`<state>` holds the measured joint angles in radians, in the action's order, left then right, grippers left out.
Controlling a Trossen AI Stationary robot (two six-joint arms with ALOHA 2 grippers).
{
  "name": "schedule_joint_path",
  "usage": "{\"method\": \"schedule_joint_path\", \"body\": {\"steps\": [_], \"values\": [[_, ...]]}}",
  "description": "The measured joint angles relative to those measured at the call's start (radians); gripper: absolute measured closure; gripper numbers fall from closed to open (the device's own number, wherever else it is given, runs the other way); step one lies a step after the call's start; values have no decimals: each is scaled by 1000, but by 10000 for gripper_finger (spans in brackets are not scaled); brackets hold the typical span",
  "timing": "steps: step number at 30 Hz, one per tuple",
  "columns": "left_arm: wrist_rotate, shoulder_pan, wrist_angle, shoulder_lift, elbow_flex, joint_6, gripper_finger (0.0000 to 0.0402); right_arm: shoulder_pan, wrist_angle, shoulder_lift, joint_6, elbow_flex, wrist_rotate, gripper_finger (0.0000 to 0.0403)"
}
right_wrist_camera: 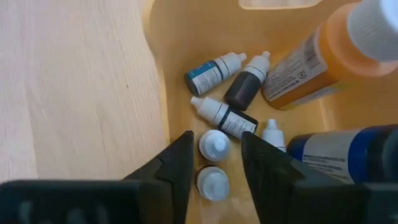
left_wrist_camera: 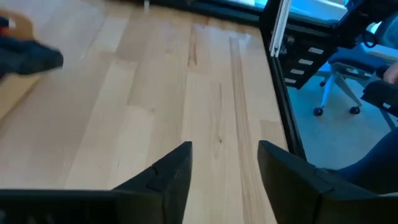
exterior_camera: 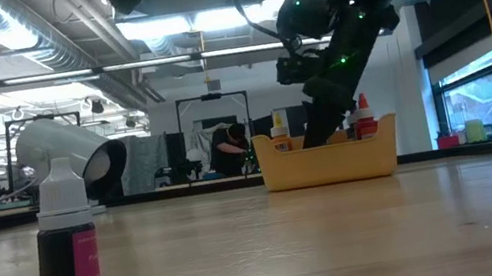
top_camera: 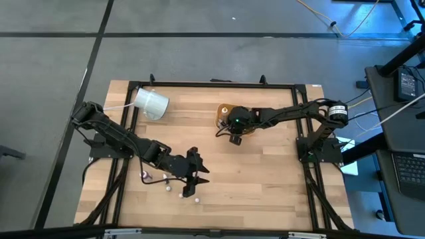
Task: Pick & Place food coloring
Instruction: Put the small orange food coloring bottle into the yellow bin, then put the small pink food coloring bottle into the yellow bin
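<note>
The food coloring is small dropper bottles. Several lie in the tan-orange tray (right_wrist_camera: 158,74), among them a blue-labelled one (right_wrist_camera: 214,70) and a dark one (right_wrist_camera: 247,84). Two white-capped ones (right_wrist_camera: 214,144) (right_wrist_camera: 212,183) stand upright on the tray floor. My right gripper (right_wrist_camera: 216,155) reaches down into the tray (top_camera: 222,113), open. Its fingers stand on either side of the nearer white cap with a gap on each side. My left gripper (left_wrist_camera: 224,168) hovers open over bare wood near the table's front (top_camera: 194,174). Loose bottles (top_camera: 180,194) stand on the table beside it.
A large white cylinder (top_camera: 151,103) lies at the far left of the table. A big orange bottle (right_wrist_camera: 317,56) and a big blue one (right_wrist_camera: 348,152) crowd the tray's other side. A dark bottle with a pink label (exterior_camera: 65,236) stands close to the low camera.
</note>
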<state>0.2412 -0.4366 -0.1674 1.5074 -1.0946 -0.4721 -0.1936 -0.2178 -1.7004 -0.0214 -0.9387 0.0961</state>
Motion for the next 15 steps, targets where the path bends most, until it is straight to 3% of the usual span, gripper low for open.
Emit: {"method": "schedule_joint_path", "body": {"steps": [5, 9, 12, 15], "values": [[1, 0, 56, 0, 0, 96, 186, 5, -18, 23, -10, -28, 13, 231], [-74, 0, 72, 0, -12, 211, 169, 36, -14, 104, -61, -46, 15, 221], [-156, -1, 4, 0, -41, 256, 165, 77, -7, 176, -120, -47, 16, 220], [-145, -14, -117, 8, -79, 256, 167, 139, -1, 234, -157, -48, 38, 219]]}}
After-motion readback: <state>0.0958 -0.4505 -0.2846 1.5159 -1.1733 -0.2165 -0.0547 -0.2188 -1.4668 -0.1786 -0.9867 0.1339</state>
